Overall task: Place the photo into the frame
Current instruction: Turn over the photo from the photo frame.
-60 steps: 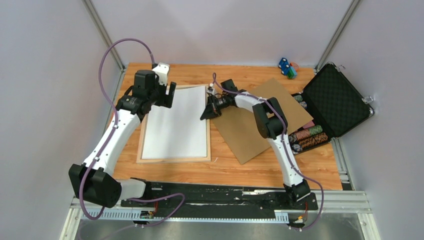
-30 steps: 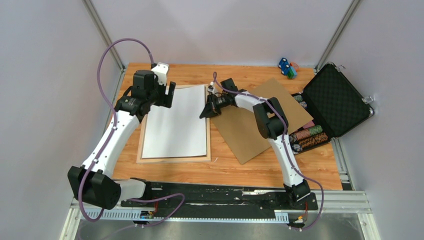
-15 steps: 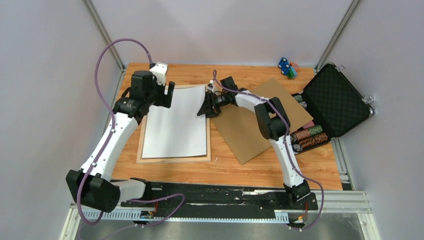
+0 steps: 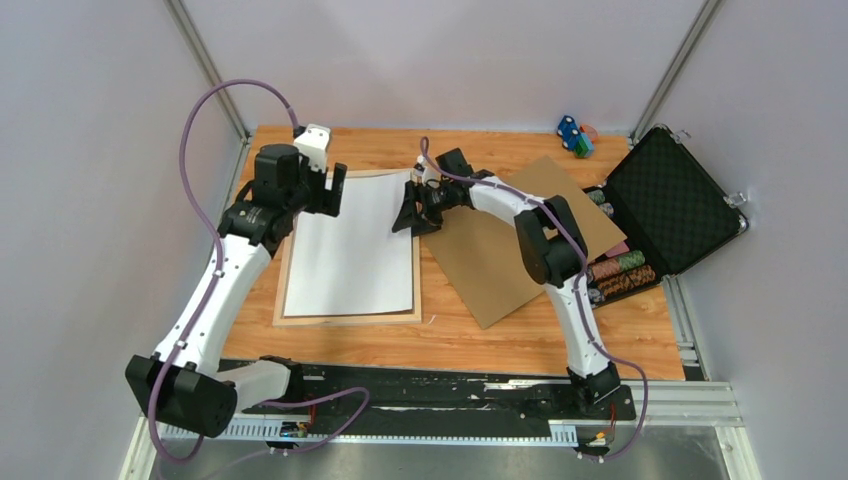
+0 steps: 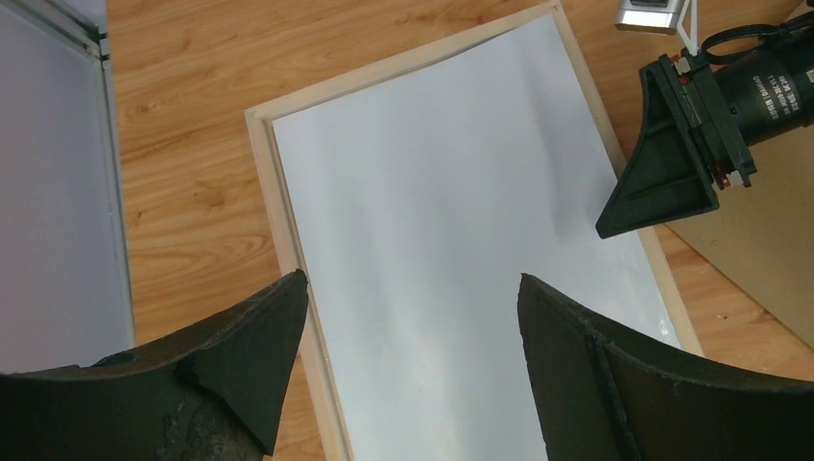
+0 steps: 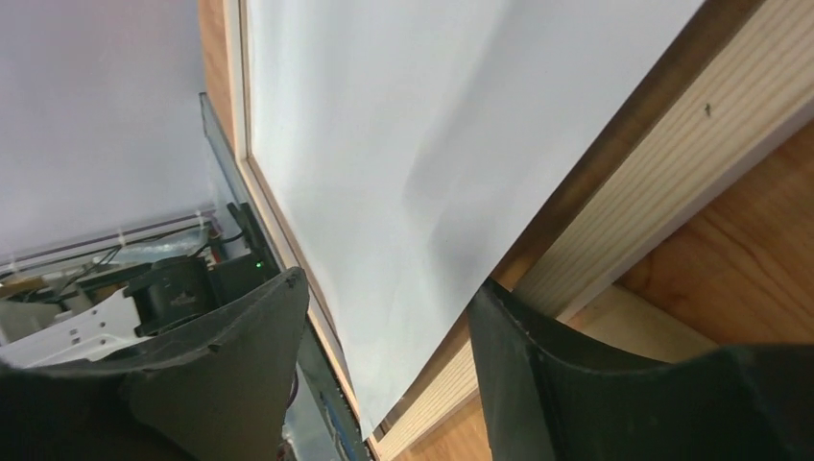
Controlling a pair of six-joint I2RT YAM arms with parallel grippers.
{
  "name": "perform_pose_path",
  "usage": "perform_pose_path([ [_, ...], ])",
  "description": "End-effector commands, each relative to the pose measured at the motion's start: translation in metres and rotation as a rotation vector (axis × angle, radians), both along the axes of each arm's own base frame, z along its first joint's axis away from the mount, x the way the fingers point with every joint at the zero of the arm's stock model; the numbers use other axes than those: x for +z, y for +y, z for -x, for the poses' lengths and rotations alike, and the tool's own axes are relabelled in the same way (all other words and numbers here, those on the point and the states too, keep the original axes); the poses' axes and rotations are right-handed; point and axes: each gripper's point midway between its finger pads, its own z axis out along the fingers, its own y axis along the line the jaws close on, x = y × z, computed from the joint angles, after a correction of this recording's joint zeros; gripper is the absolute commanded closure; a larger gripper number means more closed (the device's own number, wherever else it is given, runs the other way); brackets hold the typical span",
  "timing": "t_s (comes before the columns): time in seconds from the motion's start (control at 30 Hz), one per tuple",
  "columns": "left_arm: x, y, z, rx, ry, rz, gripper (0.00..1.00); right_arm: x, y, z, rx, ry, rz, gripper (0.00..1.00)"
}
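The photo (image 4: 352,245) lies white back up inside the frame (image 4: 347,319), a pale wood rectangle flat on the table. In the left wrist view the photo (image 5: 451,240) sits slightly askew within the frame's rails (image 5: 278,202). My left gripper (image 4: 336,190) (image 5: 413,277) hovers open above the photo's far left part, touching nothing. My right gripper (image 4: 408,215) (image 6: 389,279) stands open at the frame's right rail (image 6: 614,221). The photo's right edge (image 6: 413,144) lies just inside that rail between the spread fingers, with neither finger pressing on it.
A plain brown backing board (image 4: 520,240) lies slanted right of the frame, under the right arm. An open black case (image 4: 670,200) with stacked poker chips (image 4: 615,272) stands at the right edge. Small blue and green toys (image 4: 574,135) sit at the back.
My right gripper has opened and let go of the photo's right edge, shifting slightly left. The left arm has drawn a little to the left, still open.
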Motion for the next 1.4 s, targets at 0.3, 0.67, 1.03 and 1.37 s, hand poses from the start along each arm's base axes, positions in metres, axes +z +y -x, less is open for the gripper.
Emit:
perform_pose_path([
  [0.3,0.02,0.006,0.003,0.014,-0.079,0.006,0.05,0.057,-0.03,-0.003,-0.022,-0.311,0.151,0.29],
  [0.67,0.012,0.0,0.003,-0.012,-0.046,0.013,0.0,0.082,-0.101,0.022,-0.025,-0.571,0.333,0.29],
  [1.03,-0.002,-0.067,-0.011,-0.313,-0.007,0.174,0.0,0.096,-0.236,0.075,-0.28,-0.657,0.328,0.28],
  [1.37,-0.033,-0.178,-0.045,-0.684,0.077,0.224,0.0,0.084,-0.287,0.121,-0.345,-0.615,0.274,0.29],
])
